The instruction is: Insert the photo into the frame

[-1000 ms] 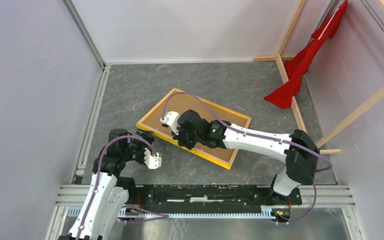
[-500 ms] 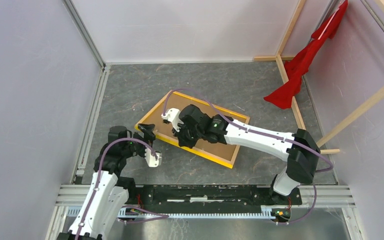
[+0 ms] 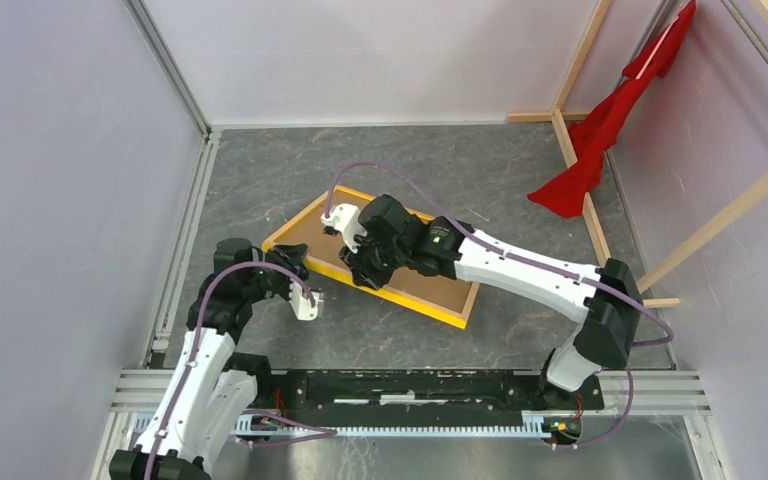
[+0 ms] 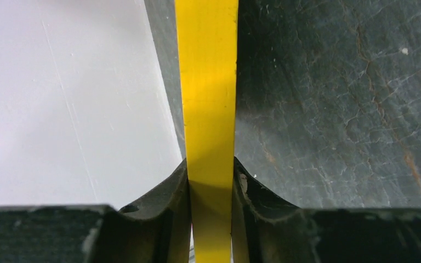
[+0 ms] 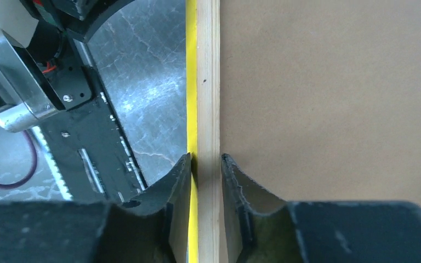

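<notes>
The frame (image 3: 430,313) lies slanted at the table's middle, yellow rails around a brown backing sheet (image 3: 440,285). My left gripper (image 3: 295,262) is at its near-left corner. In the left wrist view its jaws (image 4: 210,181) are shut on the yellow rail (image 4: 207,98), both pads touching. My right gripper (image 3: 353,266) straddles the near rail (image 5: 208,82) further right. Its jaws (image 5: 205,170) are open, with a thin gap at the pad on the backing (image 5: 329,98) side. The photo does not clearly show. A white surface (image 4: 71,104) lies left of the rail; I cannot tell what it is.
A red cloth (image 3: 600,130) hangs on bare wooden beams (image 3: 580,170) at the back right. White walls close in the left, back and right sides. The black mounting bar (image 3: 410,385) runs along the near edge and also appears beside the rail (image 5: 96,159).
My left gripper moved up to the frame's near-left rail and shut on it. The right jaws loosened from their tight grip. The frame shifted left.
</notes>
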`<act>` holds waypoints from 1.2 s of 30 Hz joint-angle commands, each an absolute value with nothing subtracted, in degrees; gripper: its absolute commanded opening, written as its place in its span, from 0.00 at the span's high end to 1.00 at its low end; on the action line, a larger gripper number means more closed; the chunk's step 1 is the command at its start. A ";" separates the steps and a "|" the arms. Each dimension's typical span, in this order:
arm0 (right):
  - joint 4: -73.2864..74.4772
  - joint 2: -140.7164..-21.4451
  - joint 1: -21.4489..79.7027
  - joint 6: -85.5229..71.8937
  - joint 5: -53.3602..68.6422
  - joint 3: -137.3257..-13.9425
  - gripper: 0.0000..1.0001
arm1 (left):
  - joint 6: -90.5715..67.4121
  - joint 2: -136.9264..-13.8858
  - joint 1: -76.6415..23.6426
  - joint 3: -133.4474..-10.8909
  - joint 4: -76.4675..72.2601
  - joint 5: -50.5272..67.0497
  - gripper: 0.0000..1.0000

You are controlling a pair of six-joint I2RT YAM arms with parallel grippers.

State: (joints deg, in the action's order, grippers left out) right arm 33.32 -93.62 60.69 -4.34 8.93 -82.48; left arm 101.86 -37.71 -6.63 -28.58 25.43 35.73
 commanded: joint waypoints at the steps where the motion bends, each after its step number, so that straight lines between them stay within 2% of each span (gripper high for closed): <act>1: 32.03 -88.93 60.45 -0.44 3.62 -85.24 0.58 | 100.45 -38.55 -6.78 -35.20 27.11 37.27 0.73; 3: 32.51 -87.21 60.54 2.37 1.91 -84.10 0.41 | 100.15 -39.42 -6.84 -36.97 29.29 37.31 0.79; 8: 33.72 -82.66 62.97 7.35 -3.15 -79.14 0.24 | 99.48 -41.31 -6.85 -40.70 33.99 37.90 0.81; 14: 37.44 -82.62 68.81 12.51 -12.81 -77.61 0.18 | 97.36 -43.55 -6.86 -43.65 36.13 38.36 0.79; 20: 36.93 -84.74 72.25 13.43 -20.99 -77.05 0.17 | 96.14 -44.04 -6.85 -44.82 36.58 38.27 0.79; 26: 32.42 -85.08 73.58 15.73 -32.32 -74.82 0.23 | 95.12 -43.56 -6.85 -45.08 36.63 38.04 0.81; 29: 29.11 -85.17 73.79 17.36 -35.86 -72.01 0.31 | 94.22 -43.89 -6.80 -45.64 36.64 38.20 0.81; 31: 27.26 -85.06 73.73 17.98 -38.00 -70.87 0.40 | 93.71 -44.17 -6.78 -46.14 36.90 38.22 0.81; 34: 24.12 -83.56 73.78 18.37 -39.58 -69.56 0.60 | 92.78 -44.68 -6.81 -46.83 36.93 37.97 0.81; 35: 23.23 -82.87 73.68 18.37 -39.63 -69.32 0.65 | 92.32 -44.84 -6.80 -47.15 36.92 37.97 0.78; 36: 22.21 -82.06 73.72 18.37 -39.62 -69.32 0.71 | 91.46 -45.03 -6.77 -47.52 36.57 38.02 0.65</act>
